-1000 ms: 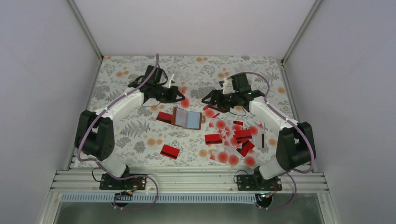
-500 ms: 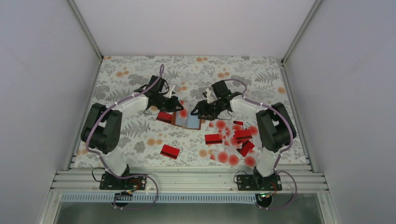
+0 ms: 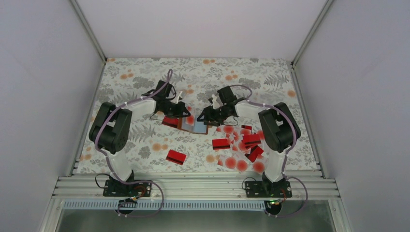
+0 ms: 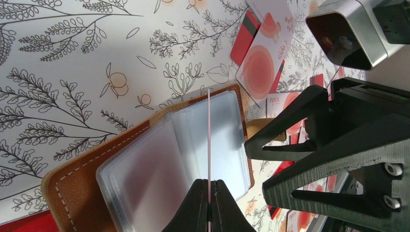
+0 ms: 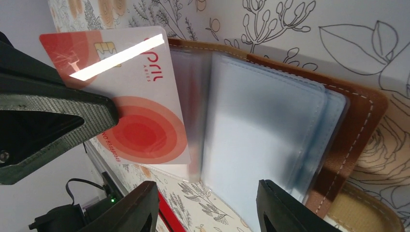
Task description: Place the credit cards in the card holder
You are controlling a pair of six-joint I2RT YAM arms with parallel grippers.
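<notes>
Left gripper: clamped on the held card, a whitish one with a big red dot, pinched at the middle of one long edge.
Held card: carried on edge above the open card holder, so only a thin line is seen from the left wrist. Its free long edge is met by the clear sleeves; whether it has entered a pocket cannot be told.
Right gripper: fingers are set apart with nothing pinched between them, and they are placed over the near side of the sleeves (contact with the plastic cannot be judged).
Card holder: laid open and flat on the floral table, between the two grippers. Brown leather is seen around the outside and pale grey-blue sleeves inside.
Loose credit cards: scattered in a heap to the right of the holder, where red cards with a black stripe are mixed with whitish red-dot ones.
Red card: found just beside the holder's left edge.
Lone red card: left well apart from the heap, nearer the arm bases.
</notes>
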